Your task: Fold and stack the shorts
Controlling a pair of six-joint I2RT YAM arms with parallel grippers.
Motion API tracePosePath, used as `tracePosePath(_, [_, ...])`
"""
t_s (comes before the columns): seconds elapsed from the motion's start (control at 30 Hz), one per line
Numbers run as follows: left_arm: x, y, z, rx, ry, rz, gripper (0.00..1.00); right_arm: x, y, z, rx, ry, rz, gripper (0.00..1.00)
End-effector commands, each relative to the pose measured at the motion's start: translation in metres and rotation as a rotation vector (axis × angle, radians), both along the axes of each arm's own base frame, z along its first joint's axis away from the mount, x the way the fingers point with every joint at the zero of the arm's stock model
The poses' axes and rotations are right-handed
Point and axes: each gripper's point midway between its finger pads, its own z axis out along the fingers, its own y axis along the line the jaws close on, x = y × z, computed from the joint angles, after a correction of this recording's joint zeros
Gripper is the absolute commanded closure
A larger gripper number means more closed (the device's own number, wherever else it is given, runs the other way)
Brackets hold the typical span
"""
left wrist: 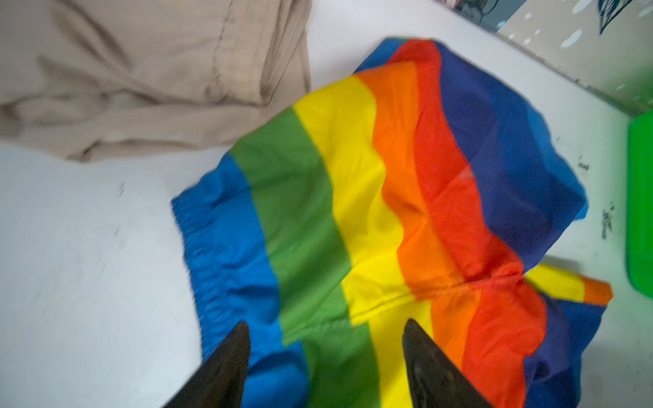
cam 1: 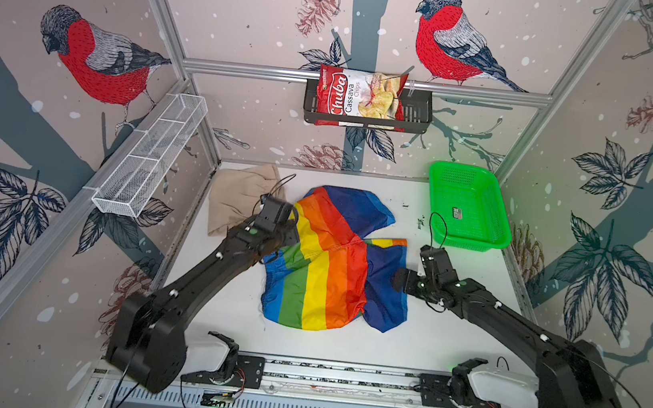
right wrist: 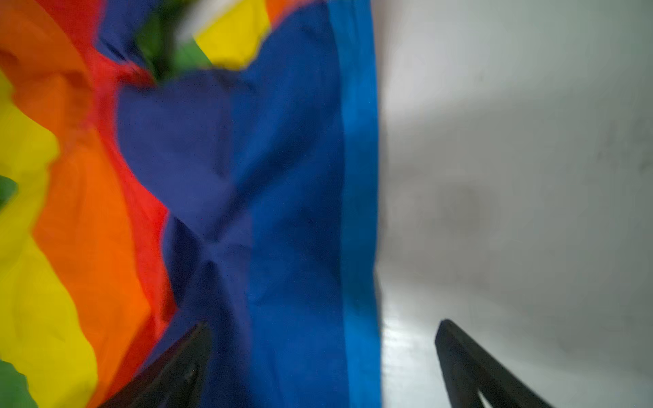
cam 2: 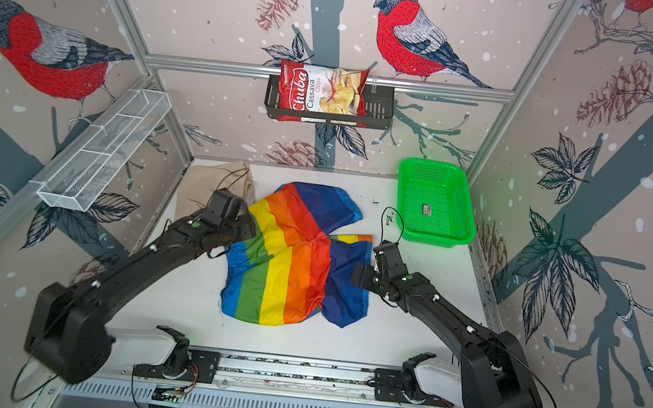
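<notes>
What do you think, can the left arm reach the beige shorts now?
Probably yes. The beige shorts lie uncovered at the far left of the table, just beyond the left gripper, whose jaws stand open above the rainbow shorts; nothing seems to block the way.

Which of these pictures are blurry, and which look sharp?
Both top views are sharp: the chips bag lettering reads clearly. The right wrist view is blurriest, the rainbow shorts smeared. The left wrist view is mildly soft, beige shorts included.
</notes>
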Motion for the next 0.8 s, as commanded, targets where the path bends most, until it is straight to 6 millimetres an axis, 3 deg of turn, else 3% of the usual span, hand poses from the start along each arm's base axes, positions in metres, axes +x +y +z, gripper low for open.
tracePosePath(0.0, [-0.052, 0.011, -0.029, -0.006, 0.126, 0.003, 0.37, -0.047, 0.001, -0.014, 0.048, 0.189, 0.050, 0.01])
tracePosePath(0.13, [-0.088, 0.009, -0.042, -0.071, 0.179, 0.017, 0.39, -0.067, 0.007, -0.014, 0.094, 0.229, 0.048, 0.02])
tracePosePath(0.23, [-0.102, -0.001, -0.054, -0.117, 0.197, 0.011, 0.33, -0.072, 0.012, -0.017, 0.113, 0.217, 0.049, 0.03])
tracePosePath(0.4, [-0.125, -0.014, -0.091, -0.114, 0.313, -0.014, 0.27, -0.076, 0.029, -0.023, 0.160, 0.208, 0.063, 0.07])
tracePosePath(0.5, [-0.136, -0.023, -0.106, -0.092, 0.357, -0.031, 0.28, -0.077, 0.035, -0.026, 0.165, 0.210, 0.073, 0.19])
tracePosePath(0.57, [-0.137, -0.029, -0.111, -0.096, 0.359, -0.039, 0.30, -0.073, 0.036, -0.023, 0.168, 0.200, 0.075, 0.48])
tracePosePath(0.6, [-0.137, -0.032, -0.113, -0.101, 0.358, -0.041, 0.34, -0.068, 0.036, -0.018, 0.165, 0.183, 0.078, 0.66])
tracePosePath(0.63, [-0.137, -0.033, -0.116, -0.104, 0.359, -0.039, 0.44, -0.061, 0.036, -0.011, 0.160, 0.159, 0.080, 0.77])
tracePosePath(0.7, [-0.137, -0.031, -0.122, -0.097, 0.359, -0.027, 0.79, -0.044, 0.031, 0.008, 0.130, 0.103, 0.081, 0.91])
tracePosePath(0.77, [-0.139, -0.025, -0.129, -0.065, 0.371, -0.004, 0.97, -0.023, 0.023, 0.035, 0.072, 0.020, 0.074, 0.97])
